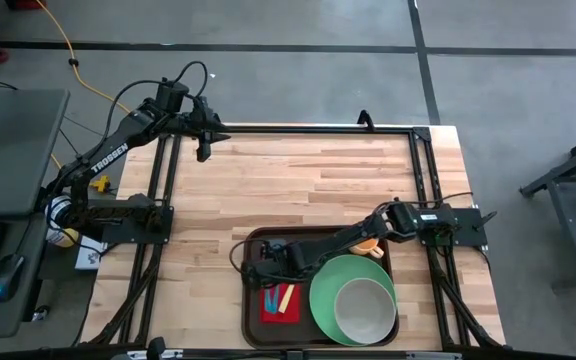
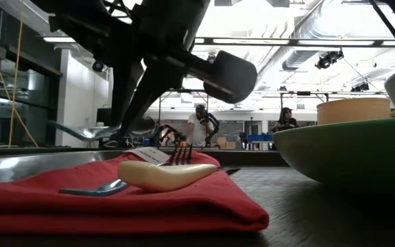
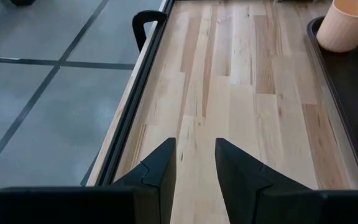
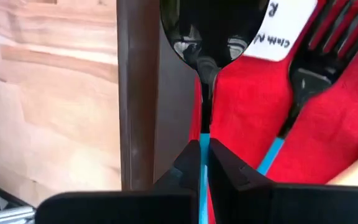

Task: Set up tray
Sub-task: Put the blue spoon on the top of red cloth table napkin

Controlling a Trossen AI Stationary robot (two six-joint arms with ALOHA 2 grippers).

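We find the tray [image 1: 253,250] at about five o'clock on the table [image 1: 308,180], hard against the near edge. It is large, dark brown, rectangular with rounded corners and a raised rim; in the right wrist view that rim [image 4: 135,93] shows as a glossy brown band beside the pale wood.

On it: a red napkin [image 1: 280,305] at its seven o'clock corner, a green plate [image 1: 320,295] carrying a pale bowl [image 1: 365,308] at four o'clock, and an orange cup [image 1: 368,246] at one o'clock.

The right gripper [image 4: 204,163] reaches over the tray's nine o'clock side, jaws pressed together on the blue handle of a spoon [image 4: 213,28] whose dark bowl lies ahead, apparently just off the napkin's edge. A fork [image 2: 163,173] lies on the napkin.

The left gripper [image 3: 196,163] waits at the table's eleven o'clock corner, jaws partly spread, holding nothing.
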